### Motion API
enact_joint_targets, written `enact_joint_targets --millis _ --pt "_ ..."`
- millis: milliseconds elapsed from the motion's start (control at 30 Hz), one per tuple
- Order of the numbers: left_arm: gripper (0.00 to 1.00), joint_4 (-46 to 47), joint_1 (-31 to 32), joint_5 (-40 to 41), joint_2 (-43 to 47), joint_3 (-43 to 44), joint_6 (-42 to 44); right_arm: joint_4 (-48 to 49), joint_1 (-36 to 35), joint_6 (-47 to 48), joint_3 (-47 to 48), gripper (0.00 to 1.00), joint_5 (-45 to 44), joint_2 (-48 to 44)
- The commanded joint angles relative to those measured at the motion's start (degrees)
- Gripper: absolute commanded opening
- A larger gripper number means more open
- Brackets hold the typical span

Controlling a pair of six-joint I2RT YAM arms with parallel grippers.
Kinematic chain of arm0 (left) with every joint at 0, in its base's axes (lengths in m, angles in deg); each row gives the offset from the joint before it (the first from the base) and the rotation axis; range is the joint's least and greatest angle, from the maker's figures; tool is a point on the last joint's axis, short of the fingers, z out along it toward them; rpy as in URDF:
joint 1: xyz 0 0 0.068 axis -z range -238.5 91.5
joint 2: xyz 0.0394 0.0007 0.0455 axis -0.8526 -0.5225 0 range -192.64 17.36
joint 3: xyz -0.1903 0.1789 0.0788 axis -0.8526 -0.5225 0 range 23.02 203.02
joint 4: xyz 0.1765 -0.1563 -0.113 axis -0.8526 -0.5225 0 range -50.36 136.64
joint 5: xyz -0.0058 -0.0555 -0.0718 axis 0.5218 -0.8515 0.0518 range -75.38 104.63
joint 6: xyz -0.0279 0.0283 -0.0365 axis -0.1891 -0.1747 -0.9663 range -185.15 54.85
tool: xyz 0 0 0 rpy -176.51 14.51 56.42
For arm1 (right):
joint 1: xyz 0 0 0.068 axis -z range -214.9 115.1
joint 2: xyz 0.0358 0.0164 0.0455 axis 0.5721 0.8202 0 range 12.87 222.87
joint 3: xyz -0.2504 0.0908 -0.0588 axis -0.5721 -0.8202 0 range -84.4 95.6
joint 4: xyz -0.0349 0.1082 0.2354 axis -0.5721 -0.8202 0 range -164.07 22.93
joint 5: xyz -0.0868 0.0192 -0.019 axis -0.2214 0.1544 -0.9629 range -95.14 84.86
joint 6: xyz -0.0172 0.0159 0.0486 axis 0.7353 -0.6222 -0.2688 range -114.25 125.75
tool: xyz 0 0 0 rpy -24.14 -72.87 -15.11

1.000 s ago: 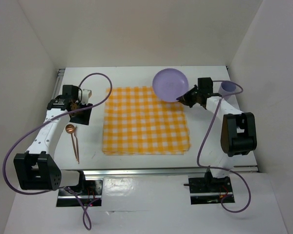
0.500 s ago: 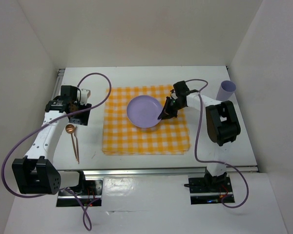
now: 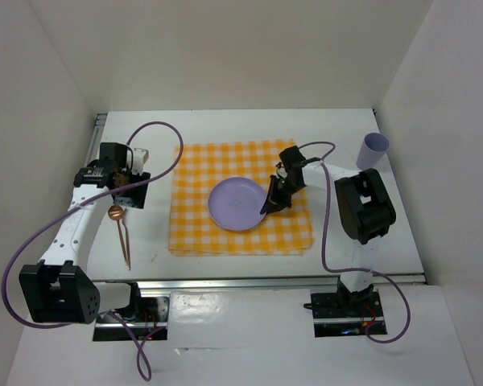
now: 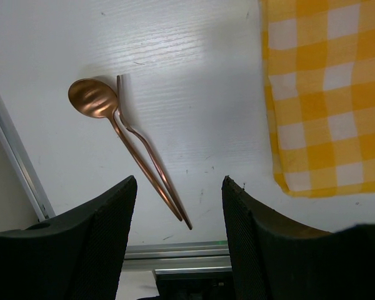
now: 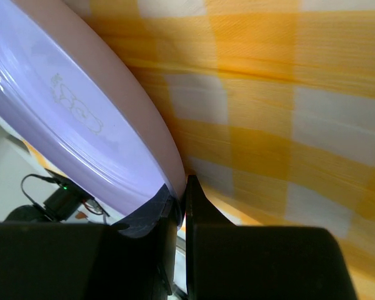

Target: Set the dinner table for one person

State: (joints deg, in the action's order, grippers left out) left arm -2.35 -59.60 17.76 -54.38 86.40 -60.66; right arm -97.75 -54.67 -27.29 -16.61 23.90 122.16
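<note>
Counted on the one table (image 3: 225,125): one checked cloth (image 3: 201,233), one purple plate (image 3: 237,203), one purple cup (image 3: 373,149), two copper utensils — one spoon (image 4: 94,99), one slim piece (image 4: 147,147) of a kind not made out — and two arms, left arm (image 3: 72,225) and right arm (image 3: 362,205).

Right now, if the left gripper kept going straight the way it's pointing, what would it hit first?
Most likely the copper spoon and the slim utensil beside it, lying on the dinner table: their handle ends show inside the open left gripper. Depth is unclear.
</note>
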Motion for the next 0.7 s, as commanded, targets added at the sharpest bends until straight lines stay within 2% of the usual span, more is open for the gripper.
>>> enact_joint_targets --millis 0,167,400,433,500,567,633,667 --pt "0.64 -0.14 -0.39 0.81 1.43 -0.18 0.69 -0.44 -1.68 1.13 2.34 0.00 -1.34 0.48" --pt "0.64 -0.14 -0.39 0.82 0.91 -0.18 0.69 -3.33 -3.60 1.13 3.67 0.00 -6.79 1.00" --pt "0.64 0.39 -0.39 1.87 0.91 -0.18 1.22 -3.51 -3.61 0.61 4.19 0.02 -6.71 1.53" --pt "0.64 0.39 -0.39 1.87 0.91 -0.18 1.22 -3.51 -3.61 0.61 4.19 0.23 -7.41 1.53" --pt "0.64 0.39 -0.39 2.48 0.91 -0.18 1.22 -4.21 -3.61 0.61 4.19 0.51 -8.11 0.92" --pt "0.65 0.92 -0.39 4.41 0.91 -0.18 1.22 -4.91 -3.61 0.61 4.72 0.72 -9.61 -0.57" --pt "0.65 0.92 -0.39 6.34 0.91 -0.18 0.70 -6.41 -4.13 0.61 6.12 0.79 -11.98 -2.94" --pt "0.65 0.92 -0.91 6.88 0.04 -0.18 0.69 -6.94 -4.14 0.61 6.65 0.86 -12.94 -3.82"
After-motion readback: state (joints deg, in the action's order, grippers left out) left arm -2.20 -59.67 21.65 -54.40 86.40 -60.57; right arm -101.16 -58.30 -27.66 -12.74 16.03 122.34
